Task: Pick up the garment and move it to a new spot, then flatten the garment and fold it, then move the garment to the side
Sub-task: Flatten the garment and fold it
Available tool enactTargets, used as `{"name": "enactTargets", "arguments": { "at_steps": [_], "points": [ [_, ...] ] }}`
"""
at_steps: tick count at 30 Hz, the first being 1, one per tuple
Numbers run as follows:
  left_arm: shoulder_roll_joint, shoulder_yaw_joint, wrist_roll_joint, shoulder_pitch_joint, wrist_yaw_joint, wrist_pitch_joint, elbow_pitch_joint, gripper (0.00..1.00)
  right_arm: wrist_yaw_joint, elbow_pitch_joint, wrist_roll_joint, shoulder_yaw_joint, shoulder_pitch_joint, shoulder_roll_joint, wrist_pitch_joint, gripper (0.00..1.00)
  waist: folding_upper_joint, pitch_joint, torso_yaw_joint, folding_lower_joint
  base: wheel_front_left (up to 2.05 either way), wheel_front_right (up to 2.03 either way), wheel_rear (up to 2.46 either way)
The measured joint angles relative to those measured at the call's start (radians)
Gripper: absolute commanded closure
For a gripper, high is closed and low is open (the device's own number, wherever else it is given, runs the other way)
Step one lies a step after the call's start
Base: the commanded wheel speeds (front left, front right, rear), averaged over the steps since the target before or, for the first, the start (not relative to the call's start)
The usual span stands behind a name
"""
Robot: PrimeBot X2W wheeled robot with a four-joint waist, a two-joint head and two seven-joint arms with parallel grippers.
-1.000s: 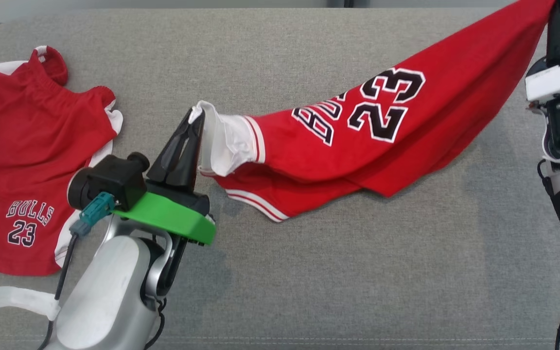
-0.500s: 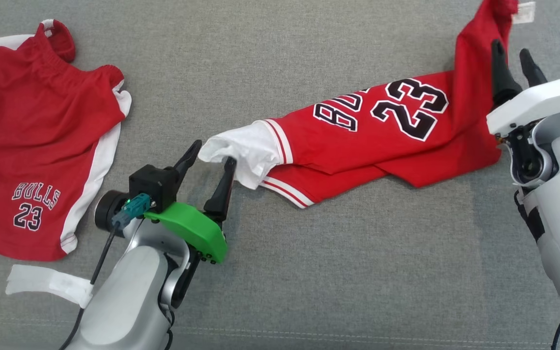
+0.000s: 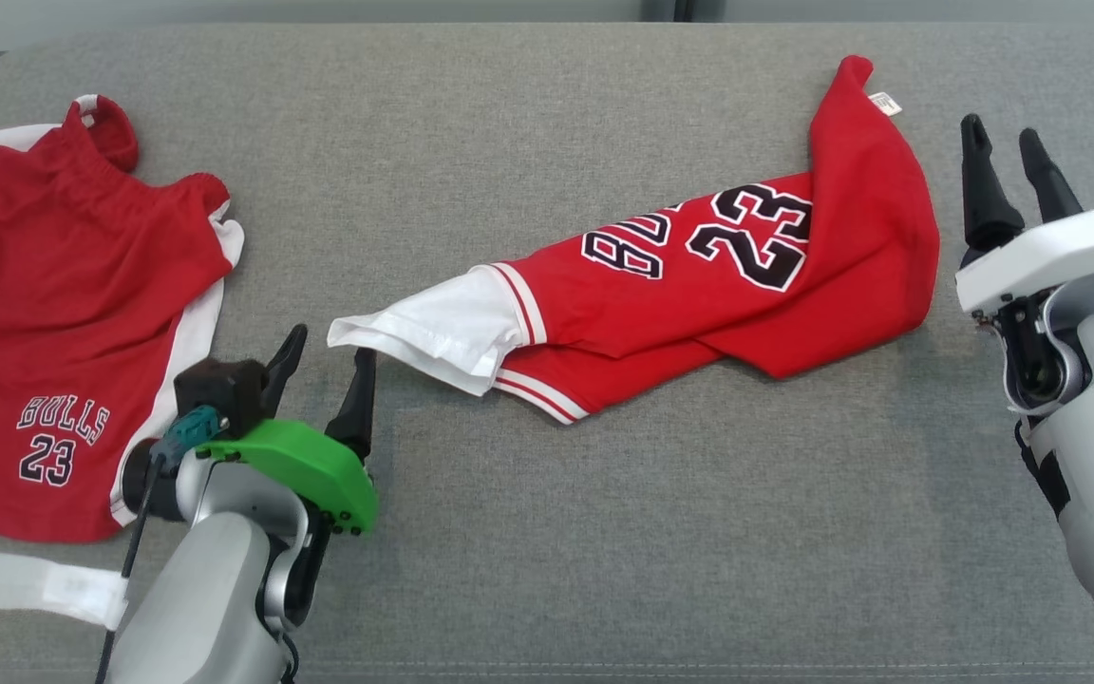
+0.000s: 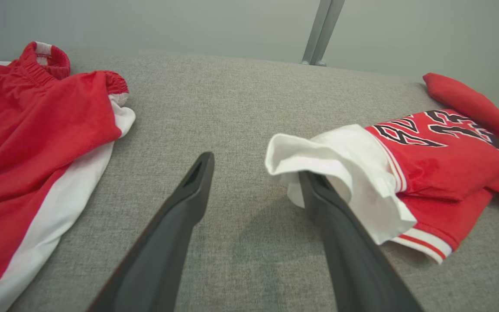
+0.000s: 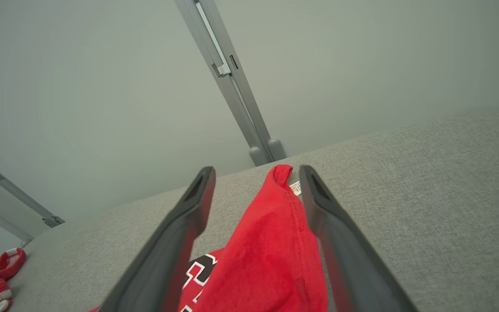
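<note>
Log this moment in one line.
left end effector: open, empty | right end effector: open, empty | jersey: lying crumpled, not yet flattened

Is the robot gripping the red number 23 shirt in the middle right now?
No: the left pincer and right pincer both stand open, and the shirt lies loose on the grey surface.

The jersey (image 3: 699, 313) is showing red with a white sleeve, red-and-white striped trim and black, white-edged lettering, the shorts (image 3: 53, 285) are showing red with a white side band, the surface (image 3: 604, 532) is looking flecked grey, and the left gripper (image 3: 332, 342) is wearing a green plate.
</note>
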Motion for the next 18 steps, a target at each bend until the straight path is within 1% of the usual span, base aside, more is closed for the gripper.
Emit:
{"name": "enactTargets", "arguments": {
  "at_steps": [4, 7, 13, 15, 16, 18],
  "points": [
    [0.027, 0.014, -0.013, 0.054, 0.001, -0.007, 0.019, 0.00, 0.003, -0.017, -0.007, 0.007, 0.066, 0.000, -0.007, 0.00, 0.0000, -0.027, -0.020, 0.0000, 0.00, 0.00, 0.00],
    [0.032, 0.028, -0.021, 0.071, 0.002, -0.017, 0.018, 0.00, 0.003, -0.039, -0.009, -0.001, 0.118, -0.003, -0.010, 0.00, 0.0000, -0.047, -0.037, 0.0000, 0.00, 0.00, 0.00],
    [0.027, 0.046, -0.032, 0.086, 0.008, -0.048, -0.022, 0.00, 0.003, -0.092, -0.019, -0.017, 0.245, -0.013, -0.010, 0.00, 0.0000, -0.084, -0.067, 0.0000, 0.00, 0.00, 0.00],
    [0.020, 0.065, -0.047, 0.094, 0.010, -0.059, -0.034, 0.00, 0.003, -0.128, -0.018, -0.043, 0.283, 0.001, -0.010, 0.00, 0.0000, -0.094, -0.074, 0.0000, 0.00, 0.00, 0.00],
    [0.010, 0.078, -0.068, 0.110, 0.010, -0.067, -0.044, 0.00, 0.003, -0.164, -0.018, -0.059, 0.314, 0.016, -0.010, 0.00, 0.0000, -0.104, -0.080, 0.0000, 0.00, 0.00, 0.00],
    [-0.006, 0.097, -0.093, 0.128, 0.011, -0.069, -0.058, 0.00, 0.003, -0.198, -0.028, -0.069, 0.347, 0.029, -0.010, 0.00, 0.0000, -0.113, -0.084, 0.0000, 0.00, 0.00, 0.00]
  ]
}}
